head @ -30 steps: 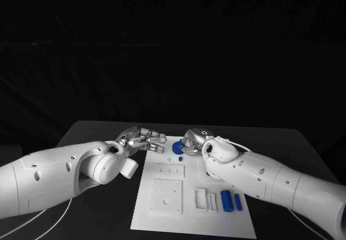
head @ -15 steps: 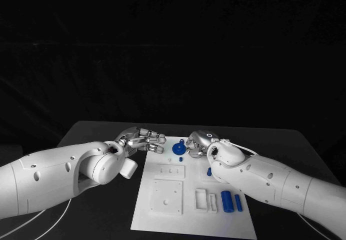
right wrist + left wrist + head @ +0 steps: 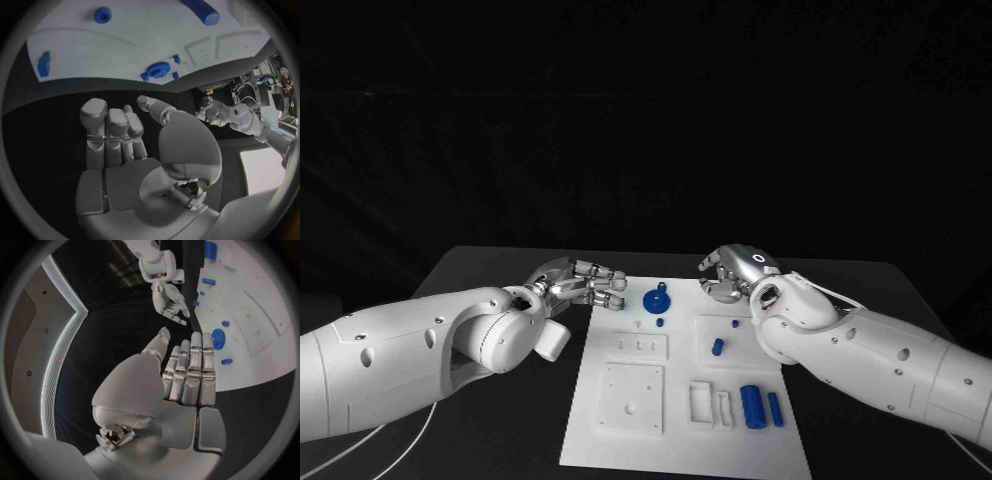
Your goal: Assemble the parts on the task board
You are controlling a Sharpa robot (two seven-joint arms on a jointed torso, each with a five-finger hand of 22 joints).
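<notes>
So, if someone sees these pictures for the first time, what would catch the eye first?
Probably the white board in the middle of the black table, dotted with small blue parts; a blue gear stands near its far edge. Next, the two silver hands flanking that far end: the left hand beside the board's far left corner, the right hand over its far right corner, both holding nothing.

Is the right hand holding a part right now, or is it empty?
Empty. The right hand hangs over the far edge of the task board, fingers apart with nothing between them; the blue gear sits on the board beside it, untouched.
</notes>
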